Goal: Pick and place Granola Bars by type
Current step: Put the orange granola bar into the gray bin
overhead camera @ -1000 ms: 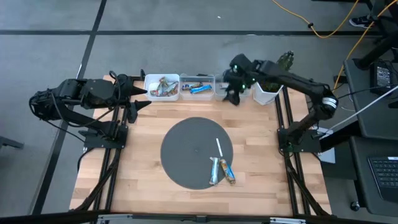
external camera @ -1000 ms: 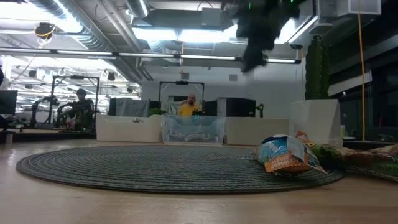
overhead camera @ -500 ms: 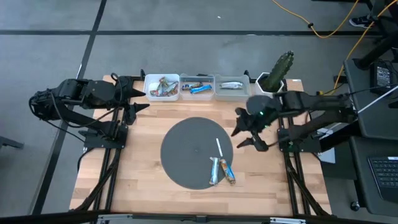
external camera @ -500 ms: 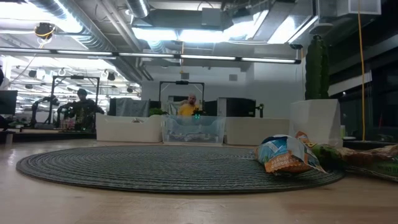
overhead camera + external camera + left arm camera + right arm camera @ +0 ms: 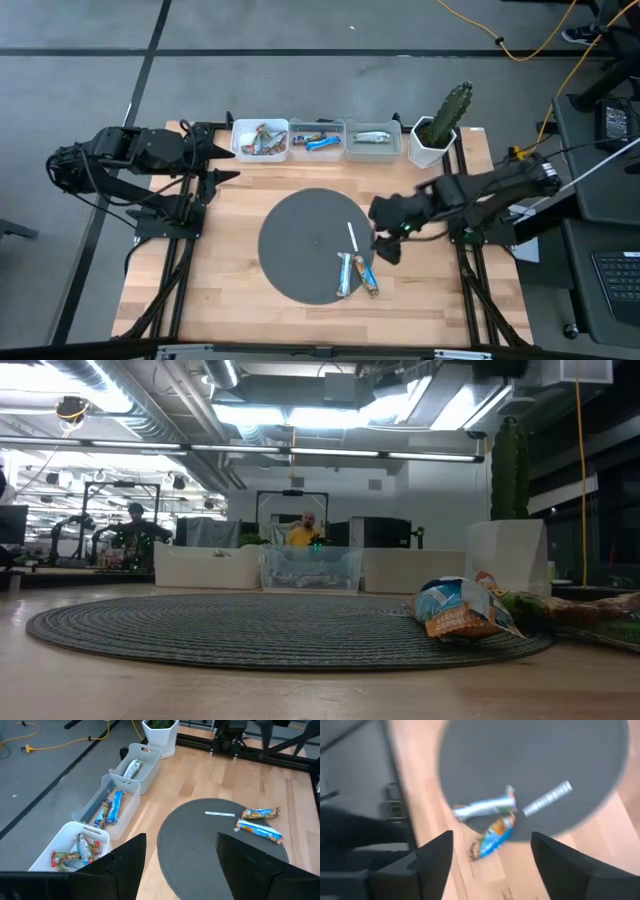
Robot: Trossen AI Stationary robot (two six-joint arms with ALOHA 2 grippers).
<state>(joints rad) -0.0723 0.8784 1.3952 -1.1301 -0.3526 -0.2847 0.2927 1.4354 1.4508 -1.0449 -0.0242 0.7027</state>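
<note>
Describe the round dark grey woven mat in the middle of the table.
The round dark grey woven mat lies flat on the light wooden table, its ribbed weave clear in the low view. Two blue foil-wrapped bars rest at its edge on the right arm's side, beside a thin white strip. The open right gripper hovers nearby.

Grey floor (image 5: 300,25) (yellow cable (image 5: 520,40)); ceiling striplights (image 5: 300,452).
</note>
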